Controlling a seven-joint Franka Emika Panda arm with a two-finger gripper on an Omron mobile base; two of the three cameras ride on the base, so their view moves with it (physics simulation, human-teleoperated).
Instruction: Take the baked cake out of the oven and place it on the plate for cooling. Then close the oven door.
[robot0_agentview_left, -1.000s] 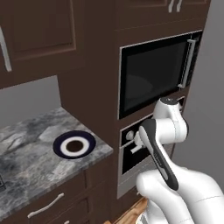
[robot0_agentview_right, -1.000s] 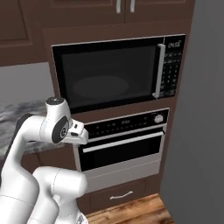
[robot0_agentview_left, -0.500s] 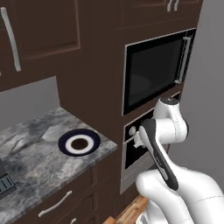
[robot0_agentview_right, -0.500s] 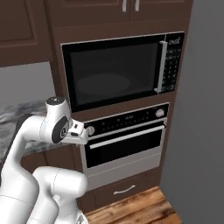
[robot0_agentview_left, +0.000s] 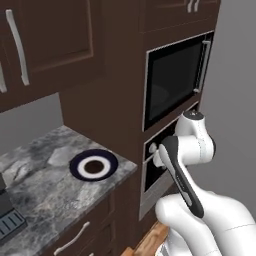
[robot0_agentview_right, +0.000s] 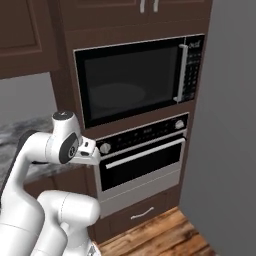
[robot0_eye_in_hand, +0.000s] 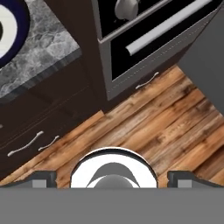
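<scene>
Silver-grey wall oven (robot0_agentview_right: 142, 160) sits shut under the black microwave (robot0_agentview_right: 137, 77), navy-rimmed plate (robot0_agentview_left: 93, 165) empty on the grey marble counter (robot0_agentview_left: 45, 195), cake unseen; gripper (robot0_eye_in_hand: 112, 177) jaws spread, holding nothing, so it should square up to the long silver bar handle (robot0_agentview_right: 145, 153) before closing

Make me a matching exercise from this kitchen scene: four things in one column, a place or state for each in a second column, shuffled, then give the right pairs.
Things
1. plate
2. oven door
3. microwave
4. gripper

Places or states
A. shut, with its long bar handle across the front
B. on the grey marble counter, nothing on it
C. open, pointing down at the wooden floor
D. built into the wall directly above the oven

Pairs: 1-B, 2-A, 3-D, 4-C
</scene>
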